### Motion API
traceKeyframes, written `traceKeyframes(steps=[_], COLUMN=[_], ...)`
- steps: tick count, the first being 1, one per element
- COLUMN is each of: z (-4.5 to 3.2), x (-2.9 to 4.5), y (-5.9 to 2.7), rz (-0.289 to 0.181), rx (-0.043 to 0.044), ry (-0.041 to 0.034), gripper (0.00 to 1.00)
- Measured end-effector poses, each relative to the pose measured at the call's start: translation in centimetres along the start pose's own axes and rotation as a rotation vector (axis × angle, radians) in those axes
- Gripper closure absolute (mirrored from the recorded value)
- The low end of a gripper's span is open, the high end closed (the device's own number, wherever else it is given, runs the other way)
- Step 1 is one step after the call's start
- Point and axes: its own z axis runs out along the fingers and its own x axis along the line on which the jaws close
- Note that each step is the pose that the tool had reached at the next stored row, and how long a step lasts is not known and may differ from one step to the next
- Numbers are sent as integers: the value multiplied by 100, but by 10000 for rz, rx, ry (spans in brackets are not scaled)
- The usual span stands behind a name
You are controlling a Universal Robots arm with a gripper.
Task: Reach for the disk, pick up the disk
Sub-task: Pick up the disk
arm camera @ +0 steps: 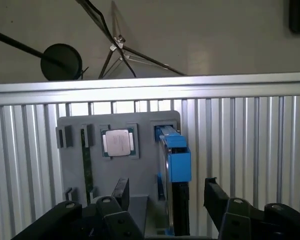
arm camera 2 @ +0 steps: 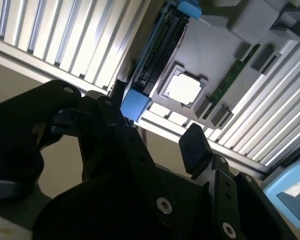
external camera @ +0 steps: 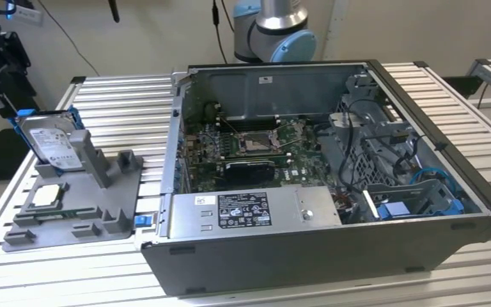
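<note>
The disk [external camera: 54, 146], a silver drive with a white label in a blue bracket, stands upright in a slot of the grey holder [external camera: 100, 204] at the exterior view's left. My black gripper [external camera: 5, 96] hangs just above and behind its top edge. In the first wrist view the disk [arm camera: 174, 165] appears edge-on, and my gripper [arm camera: 167, 195] is open with one finger on each side of it, not touching. In the second wrist view the disk's edge [arm camera 2: 155, 55] lies beyond the open gripper [arm camera 2: 157, 120].
A square silver processor chip [external camera: 48, 195] and a green memory stick [arm camera: 86, 160] lie on the same holder beside the disk. An open computer case [external camera: 450, 166] with a grey metal box [external camera: 254, 211] stands at the exterior view's right on the slatted table [external camera: 117, 89].
</note>
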Motion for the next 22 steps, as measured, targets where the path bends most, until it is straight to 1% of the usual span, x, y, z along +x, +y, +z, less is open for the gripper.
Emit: traceKeyframes(steps=[1, 3, 6, 8, 11, 14, 20, 22], z=[10, 28, 40, 52, 81, 117, 210, 258], x=[0, 0, 0, 0, -1, -2, -7, -20], y=[1, 4, 4, 5, 5, 5, 7, 8], rz=[0, -1, -37, -93, -209, -343, -500, -528], rx=[0, -8, -89, -111, -112, -112, -111, -110], ry=[-22, -36, -48, -92, -122, -132, -150, -159], gripper=[0, 0, 0, 0, 0, 0, 0, 0])
